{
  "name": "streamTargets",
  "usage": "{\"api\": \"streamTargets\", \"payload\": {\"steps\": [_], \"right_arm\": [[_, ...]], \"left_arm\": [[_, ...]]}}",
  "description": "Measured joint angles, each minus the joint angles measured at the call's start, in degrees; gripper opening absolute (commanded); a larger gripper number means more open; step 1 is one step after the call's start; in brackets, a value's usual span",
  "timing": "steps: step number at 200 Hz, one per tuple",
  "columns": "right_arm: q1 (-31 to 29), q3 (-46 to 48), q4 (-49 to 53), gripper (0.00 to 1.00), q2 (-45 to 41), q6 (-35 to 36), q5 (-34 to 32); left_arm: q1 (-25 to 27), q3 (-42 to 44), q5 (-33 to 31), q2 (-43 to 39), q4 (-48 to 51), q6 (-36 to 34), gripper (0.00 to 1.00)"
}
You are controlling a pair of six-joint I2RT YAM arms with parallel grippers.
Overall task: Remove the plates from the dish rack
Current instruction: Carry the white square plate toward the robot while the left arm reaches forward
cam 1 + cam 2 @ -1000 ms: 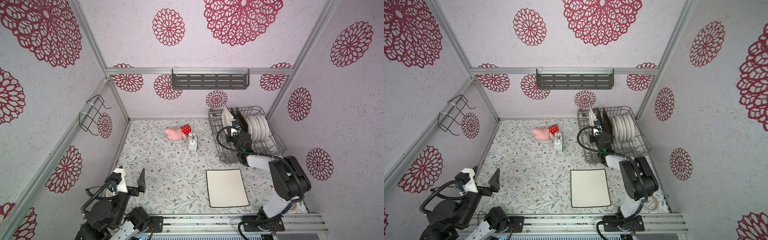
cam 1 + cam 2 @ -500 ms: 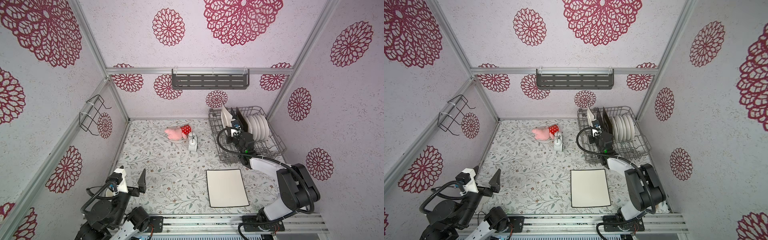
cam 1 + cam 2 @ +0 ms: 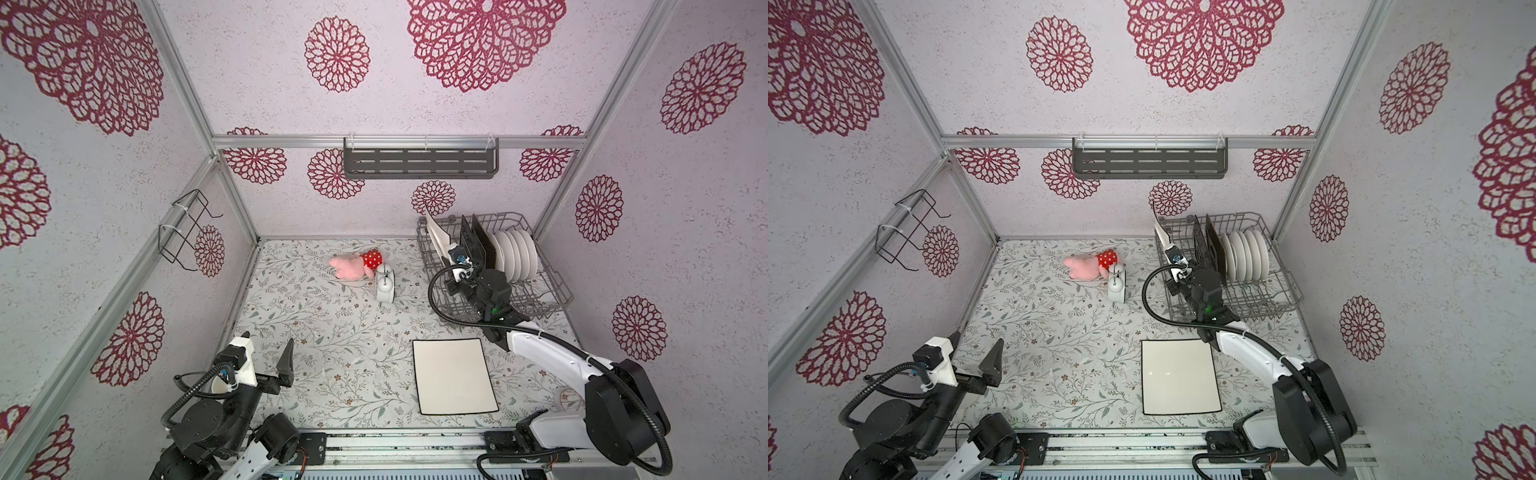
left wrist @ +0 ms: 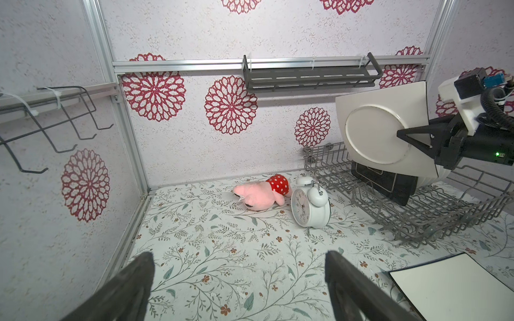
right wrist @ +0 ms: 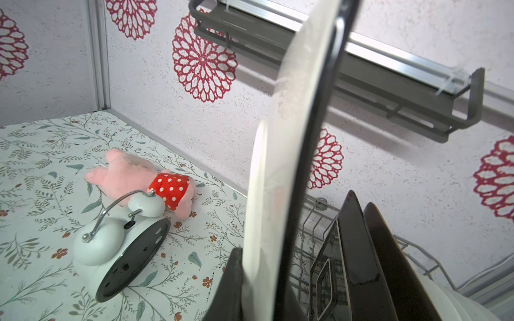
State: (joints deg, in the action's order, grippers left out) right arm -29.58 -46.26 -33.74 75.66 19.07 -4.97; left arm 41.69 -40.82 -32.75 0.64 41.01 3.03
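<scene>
White plate (image 3: 437, 236) lifted higher above dish rack (image 3: 548, 286); right gripper (image 3: 451, 261) fingers pinch its edge.

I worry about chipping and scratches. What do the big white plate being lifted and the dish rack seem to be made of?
The white plate, pinched by the right gripper: probably glazed ceramic, going by its smooth glossy white back with a raised round foot ring; hard plastic can't be ruled out. The dish rack: thin grey metal wire, seemingly coated, judged from its uniform matte grey rods and upright tines.
</scene>
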Motion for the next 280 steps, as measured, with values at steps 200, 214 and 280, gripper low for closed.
{"api": "streamTargets", "payload": {"steps": [200,214,280], "right_arm": [[-31.34,2.34,24.44,0.00,-19.12,35.98,-24.37],[-34.12,2.47,24.22,0.00,-19.10,39.41,-27.08],[-45.77,5.73,12.09,0.00,-14.95,56.30,-39.23]], "left_arm": [[0.00,-2.58,17.22,14.75,-2.19,12.22,0.99],[0.00,-3.63,19.10,16.52,-2.67,13.64,0.99],[-0.48,-7.98,29.70,27.76,-4.09,20.24,1.00]]}}
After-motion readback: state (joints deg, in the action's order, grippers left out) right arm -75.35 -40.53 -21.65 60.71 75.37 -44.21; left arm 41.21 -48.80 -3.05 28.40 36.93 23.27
